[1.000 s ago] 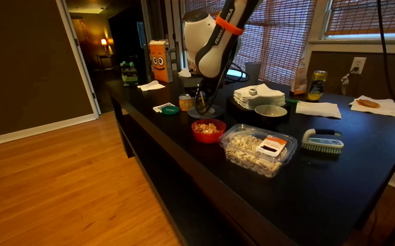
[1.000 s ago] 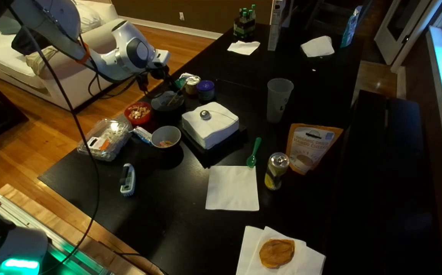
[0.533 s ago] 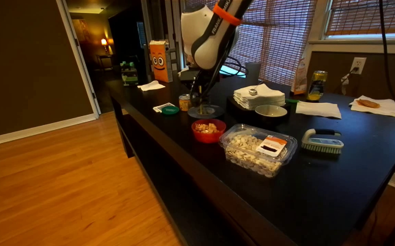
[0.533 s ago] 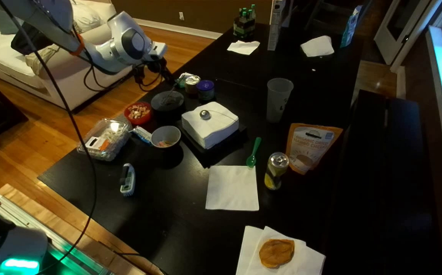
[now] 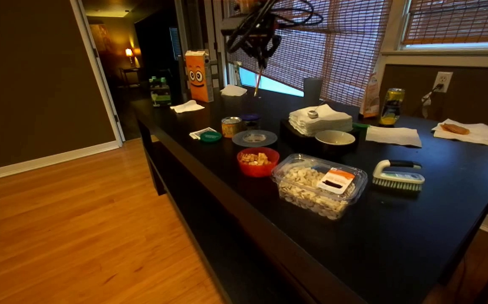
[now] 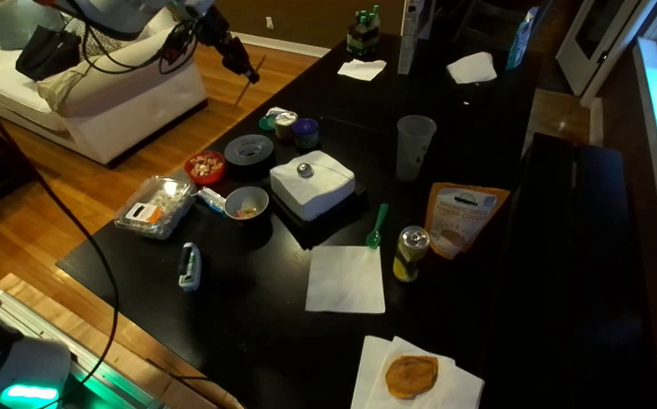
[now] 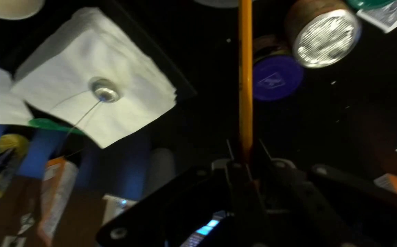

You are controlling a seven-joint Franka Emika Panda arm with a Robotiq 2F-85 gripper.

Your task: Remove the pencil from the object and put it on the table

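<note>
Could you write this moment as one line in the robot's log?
gripper: shut on pencil | pencil: tilted, clear of table | gray tape roll: on table, no pencil inside | remaining: lay pencil on table

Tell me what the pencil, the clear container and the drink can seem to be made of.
The pencil: probably wood under smooth yellow-orange paint, going by its even colour; its inside can't be seen.
The clear container: likely thin, glossy plastic, being see-through with glare on top.
The drink can: apparently metal, given its shiny silver top; the side looks printed.
</note>
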